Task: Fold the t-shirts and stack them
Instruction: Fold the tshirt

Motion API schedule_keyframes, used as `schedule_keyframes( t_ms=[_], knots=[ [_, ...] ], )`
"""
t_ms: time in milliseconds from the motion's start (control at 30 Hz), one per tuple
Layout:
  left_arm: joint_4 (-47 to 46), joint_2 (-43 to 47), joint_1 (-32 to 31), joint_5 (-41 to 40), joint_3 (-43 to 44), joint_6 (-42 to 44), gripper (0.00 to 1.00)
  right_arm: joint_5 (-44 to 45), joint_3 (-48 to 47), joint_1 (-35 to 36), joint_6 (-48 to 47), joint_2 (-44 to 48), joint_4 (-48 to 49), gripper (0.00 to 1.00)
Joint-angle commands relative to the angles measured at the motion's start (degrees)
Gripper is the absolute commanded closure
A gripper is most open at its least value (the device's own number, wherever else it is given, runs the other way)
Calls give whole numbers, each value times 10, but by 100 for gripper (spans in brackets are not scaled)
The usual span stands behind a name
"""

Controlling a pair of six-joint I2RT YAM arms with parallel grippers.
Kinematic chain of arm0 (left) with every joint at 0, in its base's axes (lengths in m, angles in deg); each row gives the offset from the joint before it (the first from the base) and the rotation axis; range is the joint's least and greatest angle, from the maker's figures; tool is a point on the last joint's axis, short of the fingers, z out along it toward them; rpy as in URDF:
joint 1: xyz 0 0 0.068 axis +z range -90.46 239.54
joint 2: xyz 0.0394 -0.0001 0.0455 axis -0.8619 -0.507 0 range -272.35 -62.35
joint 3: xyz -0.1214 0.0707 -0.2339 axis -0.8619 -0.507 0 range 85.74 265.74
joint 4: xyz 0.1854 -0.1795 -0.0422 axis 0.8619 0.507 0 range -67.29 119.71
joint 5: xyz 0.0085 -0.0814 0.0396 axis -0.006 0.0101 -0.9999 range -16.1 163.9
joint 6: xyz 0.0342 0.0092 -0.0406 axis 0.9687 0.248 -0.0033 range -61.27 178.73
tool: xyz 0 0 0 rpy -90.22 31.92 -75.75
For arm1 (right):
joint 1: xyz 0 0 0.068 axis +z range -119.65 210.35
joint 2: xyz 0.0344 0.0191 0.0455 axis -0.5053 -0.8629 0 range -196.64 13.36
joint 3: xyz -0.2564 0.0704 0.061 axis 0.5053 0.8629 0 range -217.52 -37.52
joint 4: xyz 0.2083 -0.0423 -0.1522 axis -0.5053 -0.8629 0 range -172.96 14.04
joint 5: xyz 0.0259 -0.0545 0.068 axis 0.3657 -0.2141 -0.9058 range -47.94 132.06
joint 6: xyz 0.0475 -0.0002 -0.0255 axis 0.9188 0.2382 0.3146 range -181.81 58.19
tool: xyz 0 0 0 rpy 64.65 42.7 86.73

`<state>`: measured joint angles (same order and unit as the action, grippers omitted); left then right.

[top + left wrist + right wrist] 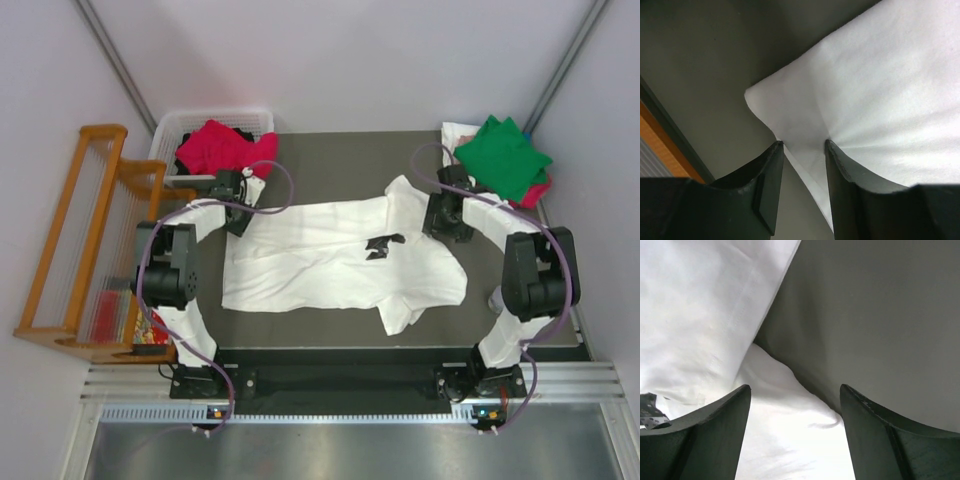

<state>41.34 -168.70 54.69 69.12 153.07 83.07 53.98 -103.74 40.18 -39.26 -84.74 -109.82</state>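
The white t-shirt (330, 262) lies spread mid-bench, not yet folded. My left gripper (802, 150) is part open at its far-left corner; my right gripper (792, 395) hangs released over its right side. Far-right corner: green t-shirt (503, 155) stacked. Far-left basket (170, 130): crimson-pink t-shirt (215, 148) waits.

The top external view looks steeply down from above and behind the arm bases, taking in the whole dark table (340, 160) from a distance, with the white t-shirt (320, 265) spread across its middle. The left wrist view sits very close over that shirt's corner (765, 97), looking past its own left gripper (804, 150) at cloth and bare table beyond. The right wrist view is equally close, peering between the right gripper (795, 392) fingers at the same shirt's folds and grey table, which all three views share.
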Motion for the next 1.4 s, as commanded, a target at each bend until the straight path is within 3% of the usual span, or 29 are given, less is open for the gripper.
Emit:
schedule_keyframes(
  t_ms=[0, 133, 467, 633, 733, 767, 800, 833, 1133, 1367],
  knots=[
    [106, 16, 4, -2, -4, -3, 56, 6, -82, -6, 7, -36, 13, 28],
    [122, 33, -5, 5, 5, -9, 56, -24, -110, -5, 20, -81, 9, 31],
    [125, 33, -18, 13, 3, -15, 56, -50, 34, 34, 23, -68, 66, 35],
    [121, 33, -25, 11, -1, -14, 56, -50, 41, 32, 22, -73, 76, 40],
    [122, 36, -26, 6, -1, -12, 56, -52, 30, 33, 23, -74, 72, 65],
    [121, 37, -26, 5, 0, -11, 56, -52, 28, 34, 23, -74, 71, 87],
    [121, 38, -27, 4, 0, -10, 56, -47, 27, 34, 22, -72, 68, 97],
    [121, 37, -27, 2, 0, -8, 56, -44, 27, 35, 22, -72, 66, 100],
    [118, 28, -30, 6, 3, -10, 56, 70, 21, 31, 16, -40, 20, 100],
    [119, 29, -32, 7, 6, -7, 57, 123, 19, -18, 43, -34, -11, 100]
  ],
)
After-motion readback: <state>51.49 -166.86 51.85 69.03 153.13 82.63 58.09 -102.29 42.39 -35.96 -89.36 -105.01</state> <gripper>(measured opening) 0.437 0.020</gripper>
